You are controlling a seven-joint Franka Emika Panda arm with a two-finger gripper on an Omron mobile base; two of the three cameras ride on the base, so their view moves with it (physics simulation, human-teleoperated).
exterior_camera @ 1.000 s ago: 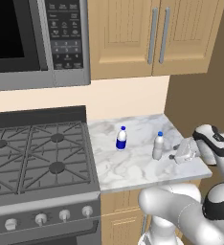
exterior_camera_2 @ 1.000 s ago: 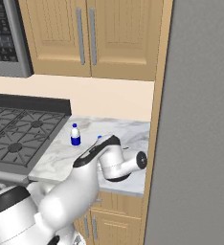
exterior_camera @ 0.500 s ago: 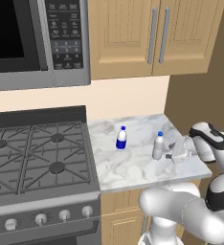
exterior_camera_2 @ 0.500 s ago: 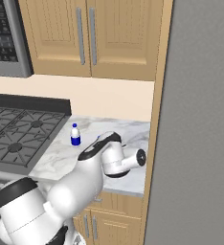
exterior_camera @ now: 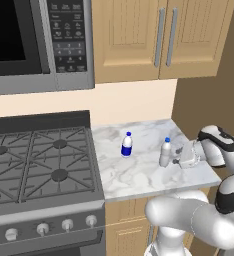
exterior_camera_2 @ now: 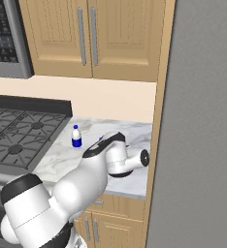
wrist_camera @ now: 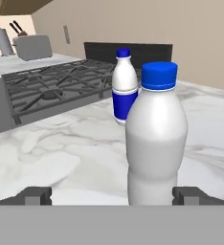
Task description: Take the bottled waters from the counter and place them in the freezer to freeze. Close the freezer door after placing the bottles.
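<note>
a black gas stove [exterior_camera: 39,165] sits under a steel microwave [exterior_camera: 36,42], beside light wooden upper cabinets [exterior_camera: 159,37].

The counter [exterior_camera: 139,170] is white-and-grey marbled stone. Both bottles have blue caps: the plain bottle [wrist_camera: 156,143] is whitish, the labelled bottle [wrist_camera: 124,88] wears a dark blue band.

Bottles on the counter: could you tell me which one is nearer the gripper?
The plain bottle, standing just ahead of the open gripper's fingertips; the blue-labelled bottle stands farther off.
</note>
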